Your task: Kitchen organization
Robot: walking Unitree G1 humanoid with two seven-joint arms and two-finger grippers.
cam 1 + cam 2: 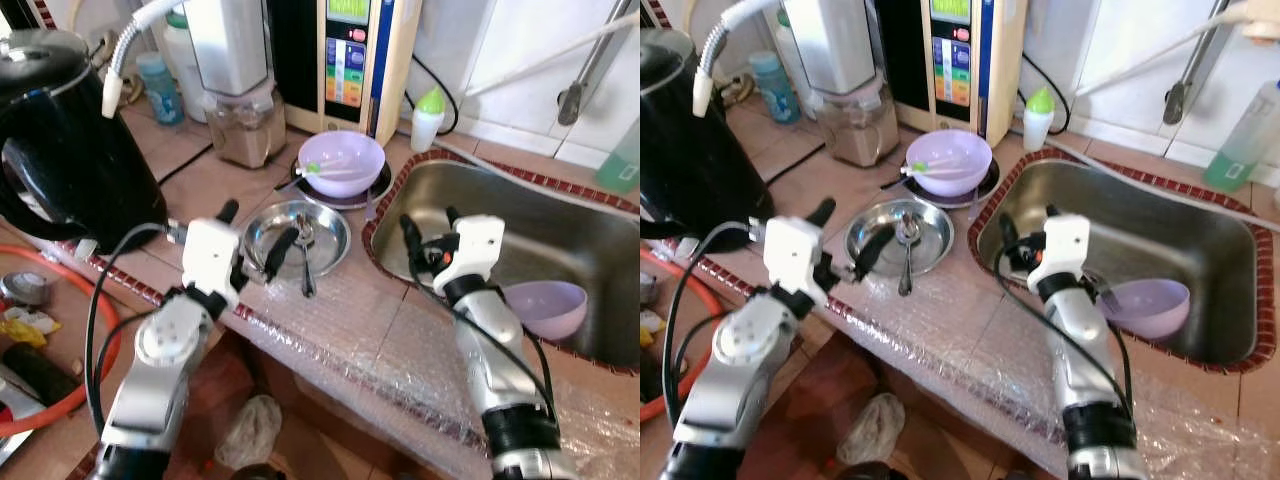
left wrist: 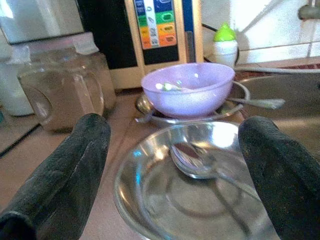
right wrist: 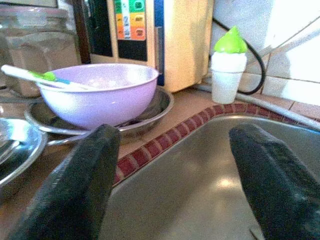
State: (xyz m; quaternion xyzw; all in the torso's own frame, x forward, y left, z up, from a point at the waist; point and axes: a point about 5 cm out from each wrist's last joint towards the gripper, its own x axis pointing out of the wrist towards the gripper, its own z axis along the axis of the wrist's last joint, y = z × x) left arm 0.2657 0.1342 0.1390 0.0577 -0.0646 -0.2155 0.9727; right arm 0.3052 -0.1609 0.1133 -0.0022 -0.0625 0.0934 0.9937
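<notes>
Near the table's front edge, the open left hand point(image 1: 258, 235) straddles the steel plate point(image 1: 325, 228); its loose spoon point(image 1: 305, 243) could slide off. Right hand point(image 1: 428, 236) open above the sink point(image 1: 560, 235).

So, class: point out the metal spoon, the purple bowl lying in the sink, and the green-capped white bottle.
metal spoon point(image 1: 305, 262): left eye view, on its handle.
purple bowl in the sink point(image 1: 546, 306): left eye view, on its inner wall.
green-capped white bottle point(image 3: 228, 75): right wrist view, on its white body.
</notes>
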